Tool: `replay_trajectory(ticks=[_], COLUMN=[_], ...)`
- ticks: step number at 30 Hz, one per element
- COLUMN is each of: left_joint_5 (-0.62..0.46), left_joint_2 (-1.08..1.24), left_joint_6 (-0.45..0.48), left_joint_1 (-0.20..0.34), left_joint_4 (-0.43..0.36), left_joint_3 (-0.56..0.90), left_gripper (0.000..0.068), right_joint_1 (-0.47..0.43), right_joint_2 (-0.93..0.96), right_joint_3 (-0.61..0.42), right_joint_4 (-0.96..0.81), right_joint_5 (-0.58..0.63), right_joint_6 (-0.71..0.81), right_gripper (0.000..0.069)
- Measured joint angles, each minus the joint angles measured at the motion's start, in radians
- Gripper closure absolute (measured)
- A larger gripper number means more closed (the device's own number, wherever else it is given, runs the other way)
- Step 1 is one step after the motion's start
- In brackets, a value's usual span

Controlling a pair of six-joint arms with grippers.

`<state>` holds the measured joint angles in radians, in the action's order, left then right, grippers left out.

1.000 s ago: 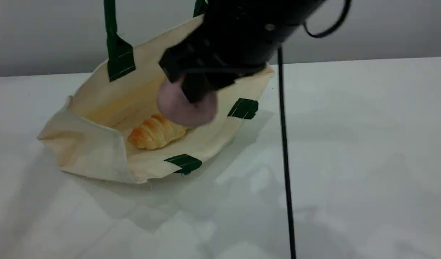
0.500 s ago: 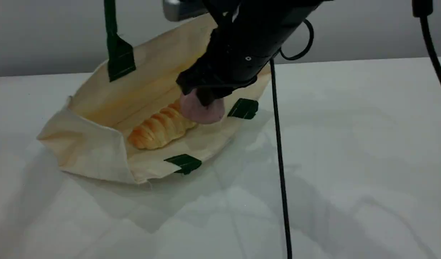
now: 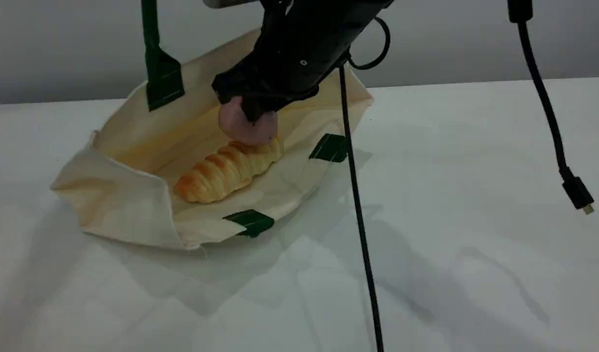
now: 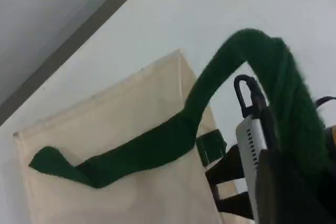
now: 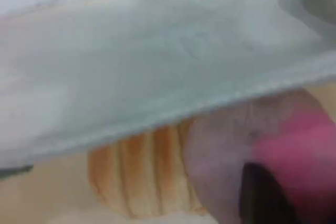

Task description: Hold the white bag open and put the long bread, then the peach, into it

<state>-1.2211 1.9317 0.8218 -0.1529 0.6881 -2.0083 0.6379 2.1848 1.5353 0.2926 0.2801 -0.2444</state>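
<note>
- Peach (image 3: 243, 128) sits pinched in my right gripper (image 3: 253, 111), low inside the white bag (image 3: 128, 205), at the far end of the long bread (image 3: 226, 171).
- That bread lies on the bag's lower panel.
- My left gripper (image 4: 286, 184) is clamped on 1 green handle (image 3: 155, 54), holding it up.

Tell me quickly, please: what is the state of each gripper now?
Left gripper: closed on the green handle of the white bag.
Right gripper: closed on the peach, above the long bread in the bag.
</note>
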Motion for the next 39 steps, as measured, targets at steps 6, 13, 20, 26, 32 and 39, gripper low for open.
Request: replay_trajectory(ticks=[6,13,20,26,32,39], left_joint_5=[0.000,0.000,-0.001,0.000,0.000,0.000], left_joint_2=[0.000,0.000,0.000,0.000,0.000,0.000], left_joint_6=[0.000,0.000,0.000,0.000,0.000,0.000], left_joint_1=[0.000,0.000,0.000,0.000,0.000,0.000], left_joint_4=[0.000,-0.001,-0.001,-0.001,-0.004,-0.009], left_joint_3=[0.000,0.000,0.000,0.000,0.000,0.000], left_gripper=[0.0584,0.0584,0.0584,0.0584,0.0584,0.0584], right_joint_1=[0.000,0.000,-0.001,-0.001,-0.001,-0.001], right_joint_2=[0.000,-0.003,-0.021,-0.021,-0.034,-0.126], right_joint_3=[0.000,0.000,-0.001,-0.001,-0.001,-0.001], right_joint_4=[0.048,0.036,0.006,-0.010,-0.051,-0.177], right_joint_5=[0.008,0.017,0.038,0.071,0.121,0.246], right_joint_6=[0.000,0.000,0.000,0.000,-0.001,0.042], right_gripper=[0.0246,0.0090,0.0101,0.0103,0.0102,0.0102])
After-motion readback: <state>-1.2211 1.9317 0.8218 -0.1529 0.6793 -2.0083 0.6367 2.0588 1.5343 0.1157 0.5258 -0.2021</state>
